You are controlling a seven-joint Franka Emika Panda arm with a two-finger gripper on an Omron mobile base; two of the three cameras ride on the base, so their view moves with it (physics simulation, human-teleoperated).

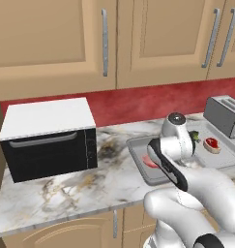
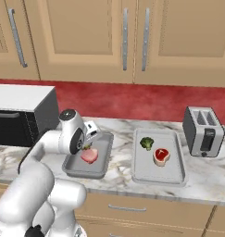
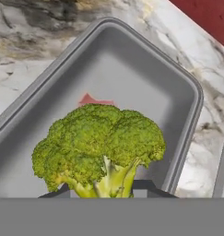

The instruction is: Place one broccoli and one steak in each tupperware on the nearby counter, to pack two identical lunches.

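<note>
Right base view: wall cabinets (image 2: 132, 37) over a red backsplash (image 2: 128, 99), then the white marble counter (image 2: 202, 178) running the full width above wooden doors and drawers. Microwave (image 2: 19, 113), black front and white top, sits at the left end of the counter; silver toaster (image 2: 203, 131) at the right end. Between them two grey trays lie side by side, apart, not touching. Darker tray (image 2: 72, 170) is the left one, deeper walls, with a steak (image 2: 90, 156) lying in it. Paler tray (image 2: 174, 178) is the right one, just beside the toaster, holding a second steak (image 2: 161, 156) and a small broccoli (image 2: 146, 143), those two near each other but apart. Arm rises from the lower left and bends over the darker tray, the hand above its far half. Hand view: gripper (image 3: 104, 191) is clamped on the stalk of another broccoli (image 3: 99, 145), floret facing away from the camera, dark fingertips (image 3: 143, 186) on either side of the stem. That broccoli hangs over the inside of the darker tray (image 3: 178, 87), above its floor; a sliver of red steak (image 3: 92, 100) shows past the top of the floret. Left base view: arm hides the grip; steak in the paler tray (image 1: 212, 144) is visible by the toaster (image 1: 225, 114).
</note>
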